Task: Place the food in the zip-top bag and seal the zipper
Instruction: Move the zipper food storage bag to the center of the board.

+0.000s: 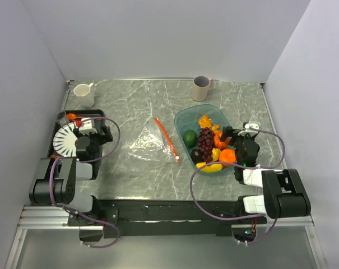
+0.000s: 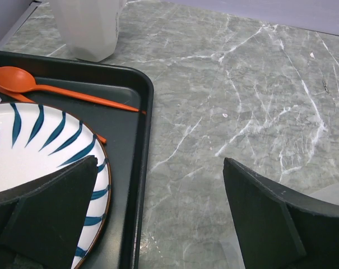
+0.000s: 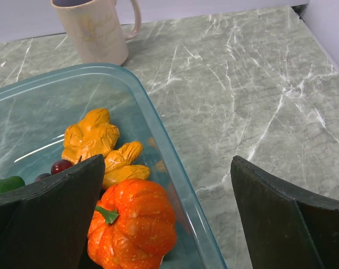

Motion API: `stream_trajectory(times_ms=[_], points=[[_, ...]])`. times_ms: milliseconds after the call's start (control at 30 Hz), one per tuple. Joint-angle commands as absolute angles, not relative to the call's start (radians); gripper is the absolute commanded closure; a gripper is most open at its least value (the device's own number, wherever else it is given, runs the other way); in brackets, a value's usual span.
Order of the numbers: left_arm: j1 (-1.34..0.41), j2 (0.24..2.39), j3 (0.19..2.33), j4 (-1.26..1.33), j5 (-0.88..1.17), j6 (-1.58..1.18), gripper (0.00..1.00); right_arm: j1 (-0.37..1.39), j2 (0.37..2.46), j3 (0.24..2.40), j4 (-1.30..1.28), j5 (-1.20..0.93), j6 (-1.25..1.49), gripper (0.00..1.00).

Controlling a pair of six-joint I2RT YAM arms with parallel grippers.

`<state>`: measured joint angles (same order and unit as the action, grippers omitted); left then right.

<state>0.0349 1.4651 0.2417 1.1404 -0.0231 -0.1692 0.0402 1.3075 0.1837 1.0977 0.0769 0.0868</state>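
- Across the whole floor of the scene we see a grey marbled desk [image 1: 130, 106], walled in white.
- At its near edge the left arm [image 1: 60, 182] reaches over the tray; its jaws are spread wide and grip nothing.
- We see the right arm [image 1: 270, 193] at the bowl's right rim, jaws likewise spread wide and empty, one finger over the bowl and one over the desk.
- A black tray [image 2: 124, 145] lies on the left.
- A teal bowl [image 1: 191, 117] sits right of centre.
- We find the clear bag [image 1: 147, 143] flat on the desk between tray and bowl, apart from both.
- A white plate [image 2: 35, 151] with blue stripes rests in the tray.
- A white mug [image 1: 84, 94] and a beige mug [image 1: 201, 88] stand at the far edge.
- All the food we can see is in the bowl: grapes [image 1: 205, 137], an avocado [image 1: 190, 137], a pumpkin [image 3: 133, 224], a yellow piece [image 1: 209, 166].
- The orange-red zipper [image 1: 165, 137] runs along the bag's right side.
- An orange spoon [image 2: 18, 81] lies in the tray beside the plate.
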Motion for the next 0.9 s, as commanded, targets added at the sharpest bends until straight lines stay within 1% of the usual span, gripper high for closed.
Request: stream_trajectory(times_ms=[0,33,67,133,167,200,267,300,367,400,433,467,500,533,667,733,767,800,833,867], points=[[0.032,1.462,0.258,1.197,-0.021,-0.160,0.01,0.037,1.293,0.239,1.094,0.089,0.080,0.00],[0.032,1.462,0.258,1.198,-0.021,-0.160,0.01,0.037,1.276,0.259,1.044,0.100,0.086,0.00],[0.032,1.462,0.256,1.198,-0.021,-0.160,0.01,0.038,1.228,0.288,0.884,0.147,0.097,0.00],[0.032,1.462,0.259,1.196,-0.021,-0.163,0.01,0.037,1.186,0.441,0.641,0.217,0.152,0.00],[0.032,1.462,0.259,1.192,-0.021,-0.161,0.01,0.038,1.174,0.498,0.442,0.257,0.167,0.00],[0.034,1.465,0.271,1.178,-0.021,-0.161,0.01,0.038,1.173,0.591,0.361,0.252,0.179,0.00],[0.032,1.454,0.247,1.235,-0.046,-0.169,0.01,0.037,1.187,0.658,0.222,0.201,0.184,0.00],[0.032,1.401,0.267,1.194,-0.048,-0.175,0.01,0.037,1.193,0.710,0.187,0.149,0.207,0.00],[0.032,1.329,0.368,0.793,-0.186,-0.234,0.01,0.037,1.203,0.745,0.134,0.083,0.245,0.00],[0.035,1.295,0.512,0.637,-0.231,-0.312,0.01,0.037,1.203,0.779,0.117,0.018,0.276,0.00],[0.034,1.293,0.581,0.512,-0.239,-0.313,0.01,0.035,1.203,0.797,0.095,-0.020,0.290,0.00],[0.034,1.296,0.636,0.319,-0.172,-0.304,0.01,0.037,1.201,0.817,0.056,-0.079,0.293,0.00],[0.035,1.289,0.696,0.275,-0.141,-0.310,0.01,0.035,1.201,0.840,0.045,-0.131,0.275,0.00],[0.035,1.276,0.707,0.247,-0.114,-0.330,0.01,0.034,1.201,0.851,0.038,-0.222,0.273,0.00],[0.035,1.152,0.695,0.236,0.017,-0.440,0.01,0.031,1.226,0.952,-0.092,-0.248,0.308,0.00],[0.035,1.066,0.658,0.258,0.003,-0.527,0.01,0.018,1.229,0.966,-0.113,-0.273,0.357,0.00],[0.035,1.045,0.647,0.241,-0.041,-0.642,0.01,0.009,1.223,0.953,-0.107,-0.308,0.394,0.00],[0.038,1.023,0.620,0.250,-0.084,-0.669,0.01,-0.042,1.224,0.940,-0.094,-0.363,0.458,0.00],[0.040,1.017,0.620,0.239,-0.039,-0.641,0.03,-0.067,1.226,0.925,-0.075,-0.430,0.488,0.00],[0.041,1.014,0.658,0.212,-0.008,-0.565,0.03,-0.092,1.229,0.884,-0.004,-0.571,0.518,0.00]])
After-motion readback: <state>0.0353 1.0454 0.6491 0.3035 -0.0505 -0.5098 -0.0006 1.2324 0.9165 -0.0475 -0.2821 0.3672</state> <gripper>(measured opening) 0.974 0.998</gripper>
